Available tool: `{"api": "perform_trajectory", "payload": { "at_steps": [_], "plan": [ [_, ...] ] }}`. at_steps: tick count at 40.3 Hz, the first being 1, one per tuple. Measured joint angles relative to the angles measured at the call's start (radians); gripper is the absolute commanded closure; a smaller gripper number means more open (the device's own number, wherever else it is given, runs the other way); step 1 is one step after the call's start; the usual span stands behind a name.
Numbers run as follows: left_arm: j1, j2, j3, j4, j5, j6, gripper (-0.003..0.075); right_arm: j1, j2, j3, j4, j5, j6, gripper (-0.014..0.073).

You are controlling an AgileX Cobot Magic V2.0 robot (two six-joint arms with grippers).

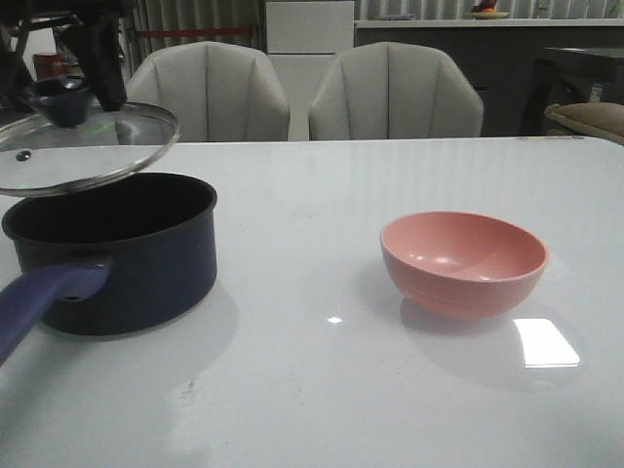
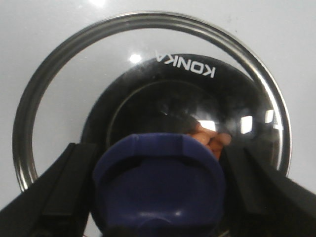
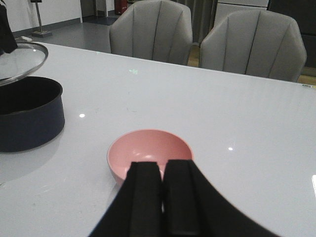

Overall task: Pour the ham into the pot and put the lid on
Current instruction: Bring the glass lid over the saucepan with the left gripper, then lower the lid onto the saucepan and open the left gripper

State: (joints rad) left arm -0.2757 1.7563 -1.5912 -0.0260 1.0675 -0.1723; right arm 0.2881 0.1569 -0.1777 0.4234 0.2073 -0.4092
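At the left of the front view, the left gripper [image 1: 60, 97] clamps the dark blue knob [image 1: 58, 100] of the lid [image 1: 88, 151], holding the glass disc tilted above the open pot [image 1: 112, 253] and clear of its rim. The pot sits on the white counter [image 1: 322, 390], its blue-purple handle [image 1: 44, 297] reaching toward the lower left corner of the frame. The pink bowl [image 1: 463, 263] stands well apart at centre right, its inside bare as far as this view shows.

The left wrist view looks straight down through the lid [image 2: 148, 64]: the steel rim circles the frame, and black fingers [image 2: 64, 187] press the knob [image 2: 158, 187] from both sides. Only here does the ham [image 2: 210, 138] appear, a few orange bits seen through the glass in the pot's black inside, just past the knob.

The right wrist view supplies what the front view lacks: the right gripper [image 3: 163, 197], its two fingers closed almost together with nothing between them, at the bottom centre of the frame just in front of the bowl [image 3: 148, 150]. Pot [image 3: 29, 118] and lid [image 3: 19, 61] show at the frame's left edge, and two grey chairs [image 3: 150, 29] stand behind the counter [image 3: 237, 123].
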Motion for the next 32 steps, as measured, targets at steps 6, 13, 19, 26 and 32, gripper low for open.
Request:
{"api": "perform_trajectory", "payload": {
  "at_steps": [6, 13, 19, 26, 32],
  "plan": [
    [-0.032, 0.014, 0.000, -0.017, 0.000, 0.000, 0.0334, 0.000, 0.000, 0.000, 0.000, 0.000, 0.000, 0.0444],
    [-0.034, 0.027, -0.002, -0.020, 0.002, 0.002, 0.0334, 0.000, 0.000, 0.000, 0.000, 0.000, 0.000, 0.0444],
    [-0.034, 0.061, -0.004, -0.020, 0.002, 0.002, 0.0334, 0.000, 0.000, 0.000, 0.000, 0.000, 0.000, 0.0444],
    [-0.036, 0.097, -0.004, -0.026, -0.001, 0.002, 0.0325, 0.000, 0.000, 0.000, 0.000, 0.000, 0.000, 0.0444],
    [-0.036, 0.102, -0.008, -0.031, -0.001, 0.002, 0.0238, 0.000, 0.000, 0.000, 0.000, 0.000, 0.000, 0.0444]
  ]
}}
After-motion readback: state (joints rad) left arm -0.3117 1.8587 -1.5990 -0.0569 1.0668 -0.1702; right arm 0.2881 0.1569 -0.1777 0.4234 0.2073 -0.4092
